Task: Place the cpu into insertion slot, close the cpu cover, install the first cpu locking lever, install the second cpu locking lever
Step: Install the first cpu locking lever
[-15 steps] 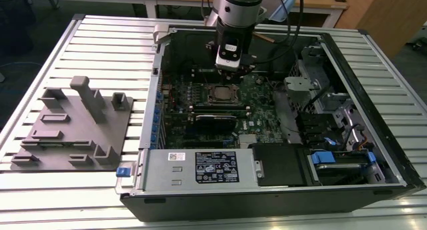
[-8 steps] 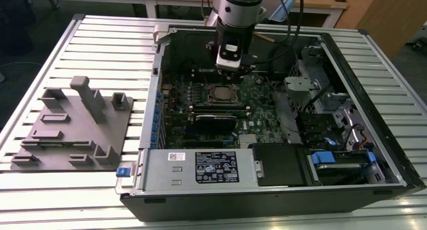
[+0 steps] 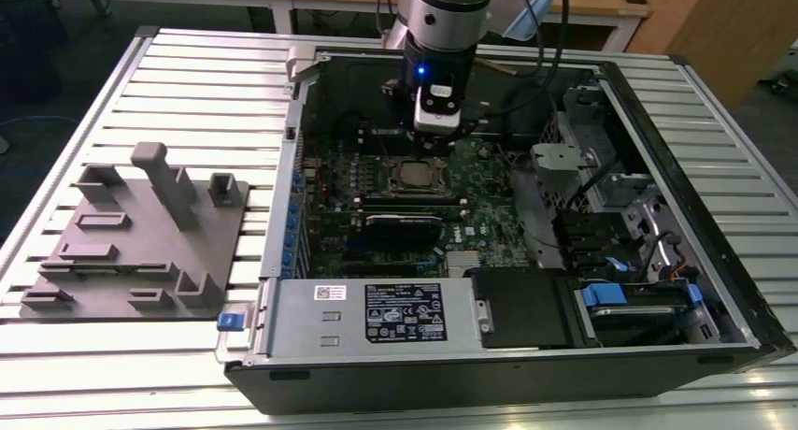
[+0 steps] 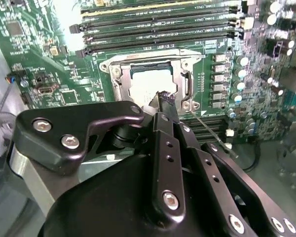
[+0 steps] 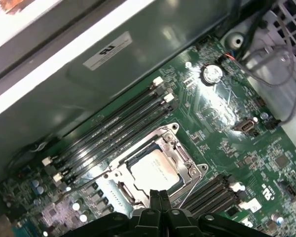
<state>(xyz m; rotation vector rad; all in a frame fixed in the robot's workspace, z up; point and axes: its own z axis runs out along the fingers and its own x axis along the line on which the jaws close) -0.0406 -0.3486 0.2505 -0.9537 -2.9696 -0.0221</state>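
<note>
The cpu (image 5: 155,171) lies flat in the insertion slot (image 5: 138,158) on the green motherboard, its silver top showing through the window of the cpu cover (image 5: 180,154). The cover lies down over the chip in both wrist views, cpu (image 4: 149,81) and cover (image 4: 183,79). My gripper (image 5: 159,196) is shut with nothing in it, its tips just above the socket's edge; its tips also show in the second wrist view (image 4: 166,98). A thin wire locking lever (image 4: 212,133) runs out from the socket corner beside the fingers. In the exterior view the gripper (image 3: 436,136) hangs just behind the cpu (image 3: 418,176).
Long black memory slots (image 5: 113,128) flank the socket on both sides. The computer case walls (image 3: 299,168) box in the board, with a power supply (image 3: 374,313) in front and drive bays (image 3: 623,224) at the exterior view's right. A grey fixture plate (image 3: 137,234) lies on the slatted table.
</note>
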